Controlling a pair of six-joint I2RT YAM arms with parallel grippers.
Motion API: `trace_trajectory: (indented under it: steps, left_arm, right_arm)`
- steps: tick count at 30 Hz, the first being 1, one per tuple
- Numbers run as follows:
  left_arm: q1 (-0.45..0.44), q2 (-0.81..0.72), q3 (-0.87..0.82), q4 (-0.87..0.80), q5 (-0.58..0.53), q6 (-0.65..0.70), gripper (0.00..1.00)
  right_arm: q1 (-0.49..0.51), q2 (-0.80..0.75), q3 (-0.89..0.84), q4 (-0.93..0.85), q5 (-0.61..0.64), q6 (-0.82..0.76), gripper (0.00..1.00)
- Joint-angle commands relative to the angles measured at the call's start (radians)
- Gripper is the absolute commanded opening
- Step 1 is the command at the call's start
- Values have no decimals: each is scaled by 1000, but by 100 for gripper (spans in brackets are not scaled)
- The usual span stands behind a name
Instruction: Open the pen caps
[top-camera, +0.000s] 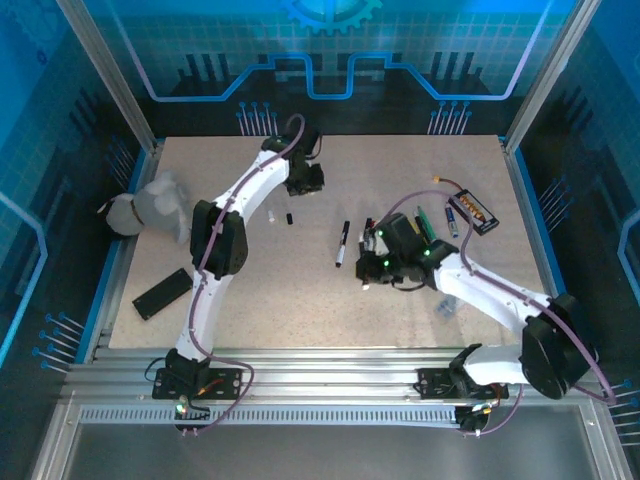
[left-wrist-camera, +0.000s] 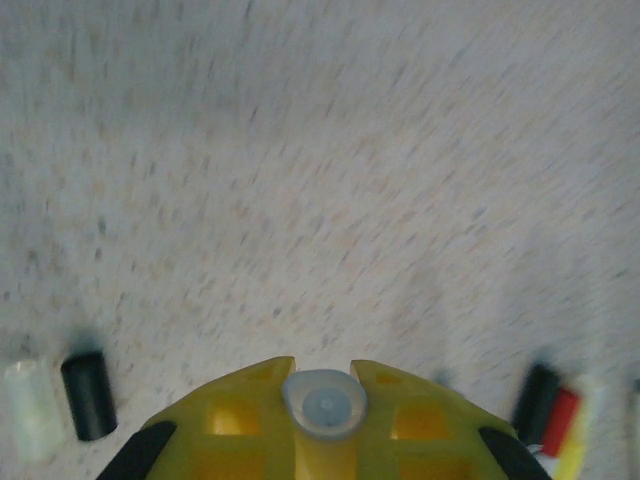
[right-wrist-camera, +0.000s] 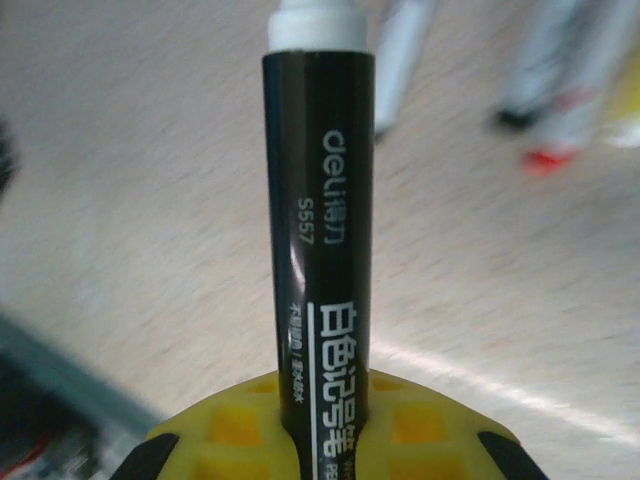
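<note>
Lying loose on the speckled table (top-camera: 330, 310) are the pens and caps. One black and white pen (top-camera: 343, 243) lies by itself in the middle. A bunch of pens (top-camera: 452, 222) lies at the far right, just beside an orange and black box (top-camera: 473, 212) with a wire on it. I cannot tell what is in that box. A white cap (left-wrist-camera: 30, 410) and a black cap (left-wrist-camera: 88, 393) lie side by side on the table, near the left gripper (left-wrist-camera: 323, 368) and off to one side of it. A flat black slab (top-camera: 162, 292) lies well apart at the near left. A grey bundle (top-camera: 150, 208) sits at the left edge.

The left gripper's yellow fingers (left-wrist-camera: 240, 420) are squeezed onto a small pale cap (left-wrist-camera: 323, 405). It sits right between the tips, with its round end facing the camera.

The right gripper (right-wrist-camera: 320, 385) is clamped on a black pen (right-wrist-camera: 318, 200). This one sticks straight out from between the fingers, and white writing runs along it. Its white end (right-wrist-camera: 318, 25) is the far end, away from the fingers. Blurry pens lie on the table behind it.
</note>
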Motion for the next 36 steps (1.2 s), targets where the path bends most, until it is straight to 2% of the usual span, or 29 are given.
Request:
trace_trajectory:
  steps: [1,4,11,19,26,34,36]
  left_arm:
    - [-11,-79,-122,2,-53,39,0]
    - [-11,-84,-192,12,-60,43,0]
    - [-12,-67,-256,31,-75,41,1]
    - [-12,-25,-233,25,-78,45,26]
    - [-12,-8,-190,6,-80,47,34]
    - [-13,-42,-180,2,-79,49,38]
    - [-15,-54,-178,-2,-80,52,38]
  right_arm:
    - [-79,100,84,-175,209,-150,0]
    - [-127,200,158,-212,235,-221,0]
    - [-160,341,253,-270,308,-295,0]
    - [-175,458,293,-263,344,-317,0]
    - [-199,556,349,-270,371,-327,0]
    - [-226,639,412,-330,483,-321,21]
    - [-235,648,421,-339,500,-317,21]
